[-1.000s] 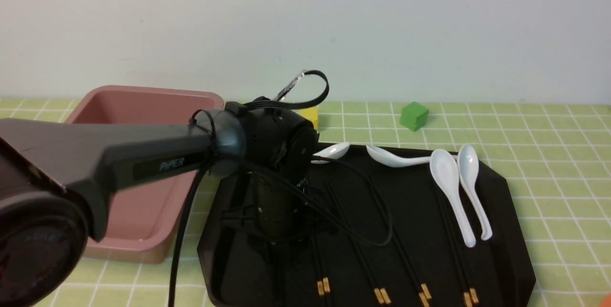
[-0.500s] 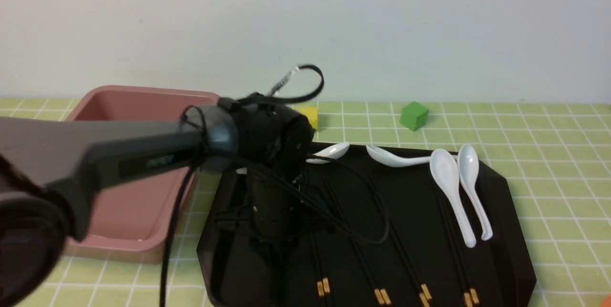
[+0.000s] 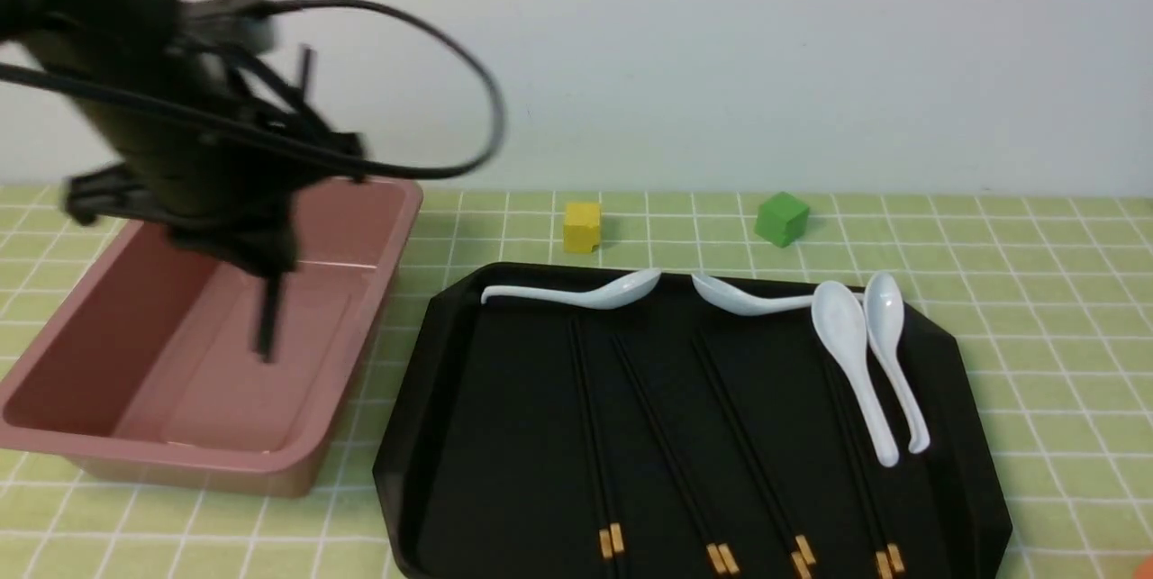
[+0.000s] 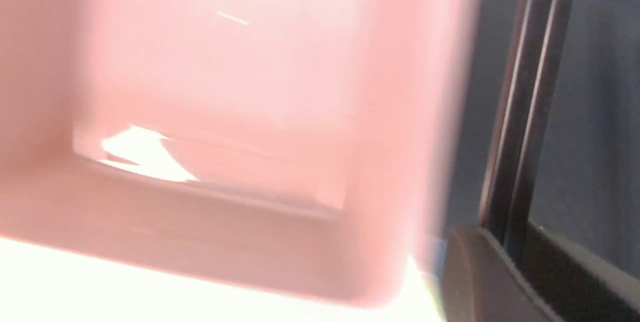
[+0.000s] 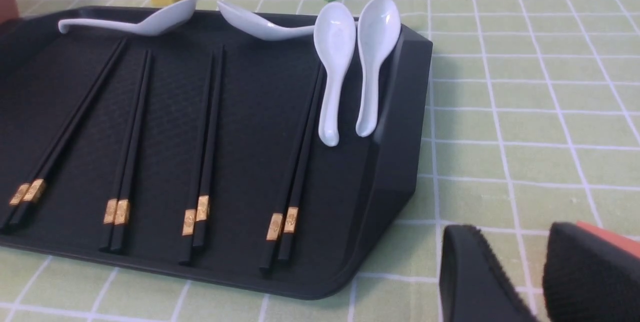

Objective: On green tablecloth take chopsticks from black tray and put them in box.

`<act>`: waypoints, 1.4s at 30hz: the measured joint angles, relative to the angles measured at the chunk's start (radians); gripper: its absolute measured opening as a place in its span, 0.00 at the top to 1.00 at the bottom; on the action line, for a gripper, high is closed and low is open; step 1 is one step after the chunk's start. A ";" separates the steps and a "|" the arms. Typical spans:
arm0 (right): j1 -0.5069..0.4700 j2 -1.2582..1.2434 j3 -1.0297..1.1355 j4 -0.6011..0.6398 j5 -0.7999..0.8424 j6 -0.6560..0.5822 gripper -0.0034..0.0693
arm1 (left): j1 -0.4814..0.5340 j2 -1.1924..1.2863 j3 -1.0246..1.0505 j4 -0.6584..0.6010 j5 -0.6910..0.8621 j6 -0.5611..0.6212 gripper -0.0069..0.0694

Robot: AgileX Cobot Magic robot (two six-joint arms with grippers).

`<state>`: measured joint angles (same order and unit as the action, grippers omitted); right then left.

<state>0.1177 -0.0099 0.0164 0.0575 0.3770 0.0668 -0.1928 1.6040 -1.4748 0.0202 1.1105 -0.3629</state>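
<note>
The left arm was raised, blurred, over the deep pink box at the left. The left pincer pointed down, clamped on thin black chopsticks hanging into the box. To the right, the glossy black tray carried four more pairs and white spoons. Beyond it sat a yellow cube and a green cube. The right pincer stood parted and empty above the checked cloth.

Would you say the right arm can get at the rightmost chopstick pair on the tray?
Likely yes: the right gripper sits open beside the black tray, and the rightmost pair lies uncovered, white spoons crowding its far end.
</note>
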 joint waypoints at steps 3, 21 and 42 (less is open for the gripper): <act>0.000 0.000 0.000 0.000 0.000 0.000 0.62 | 0.099 0.046 0.000 -0.004 -0.032 0.097 0.80; 0.000 0.000 0.000 -0.001 0.000 0.000 0.62 | 0.186 0.340 0.000 0.118 -0.227 0.184 0.63; 0.000 0.000 0.000 -0.001 0.000 0.000 0.62 | 0.185 -0.545 0.262 -0.056 -0.070 0.207 0.93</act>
<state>0.1177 -0.0099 0.0164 0.0567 0.3770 0.0668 -0.0075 1.0588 -1.2129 -0.0361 1.0409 -0.1556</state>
